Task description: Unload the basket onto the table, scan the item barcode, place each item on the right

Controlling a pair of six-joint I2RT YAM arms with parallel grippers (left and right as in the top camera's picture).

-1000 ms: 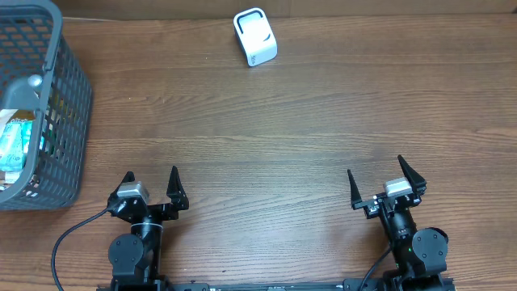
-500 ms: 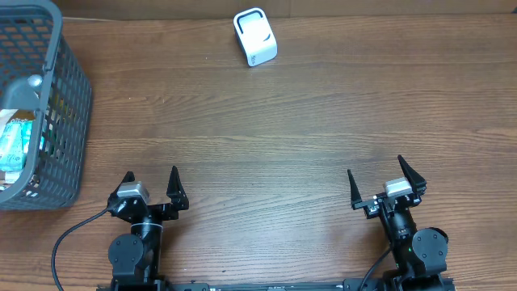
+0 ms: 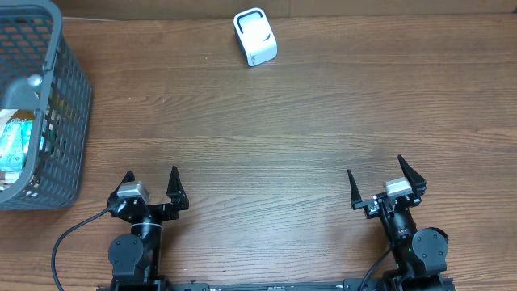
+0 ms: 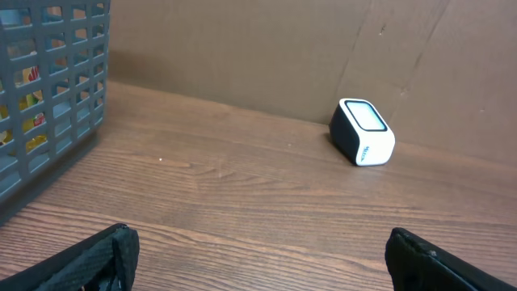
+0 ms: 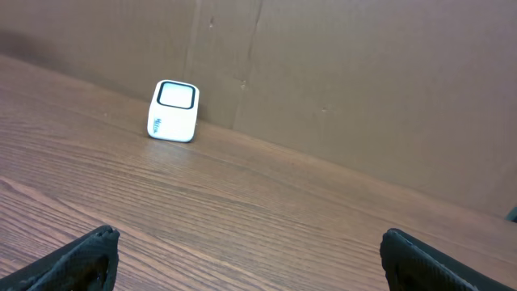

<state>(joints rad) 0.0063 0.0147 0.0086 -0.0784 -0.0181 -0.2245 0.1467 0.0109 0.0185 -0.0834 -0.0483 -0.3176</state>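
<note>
A white barcode scanner [image 3: 255,37] with a dark window stands at the far middle of the wooden table, also seen in the left wrist view [image 4: 363,132] and the right wrist view [image 5: 173,111]. Packaged items [image 3: 16,145] lie inside the grey basket [image 3: 56,48] at the far left. My left gripper [image 3: 151,181] rests open near the front edge, nothing between its fingers. At the front right my right gripper [image 3: 385,178] is open too, and empty. Both are far from the scanner.
The grey mesh basket wall [image 4: 48,97] fills the left side of the left wrist view. A brown cardboard wall [image 5: 339,73] runs along the table's far edge behind the scanner. Bare wood lies between the grippers and the scanner.
</note>
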